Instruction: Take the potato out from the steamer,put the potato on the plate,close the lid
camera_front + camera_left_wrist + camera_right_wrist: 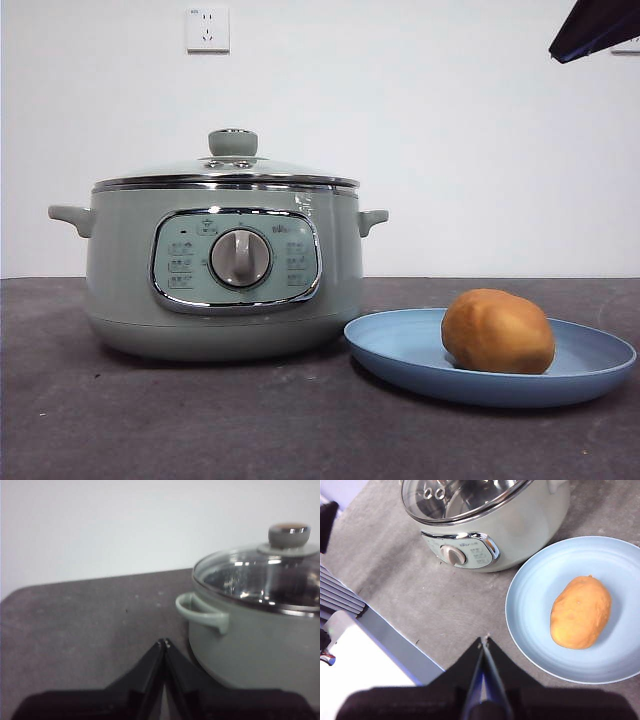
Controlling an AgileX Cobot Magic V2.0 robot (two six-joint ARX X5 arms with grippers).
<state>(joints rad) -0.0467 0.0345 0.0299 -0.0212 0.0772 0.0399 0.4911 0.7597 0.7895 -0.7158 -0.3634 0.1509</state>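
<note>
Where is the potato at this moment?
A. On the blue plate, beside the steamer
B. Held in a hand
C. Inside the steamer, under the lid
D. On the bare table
A: the potato lies on the plate, while the lid sits closed on the steamer.

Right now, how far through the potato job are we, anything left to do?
It looks finished. The potato lies on the plate beside the steamer, and the lid sits on the pot. Nothing is in hand: the left tool is shut and empty near the steamer's handle, and the right tool is shut and empty above the table by the plate. No step appears left.
</note>
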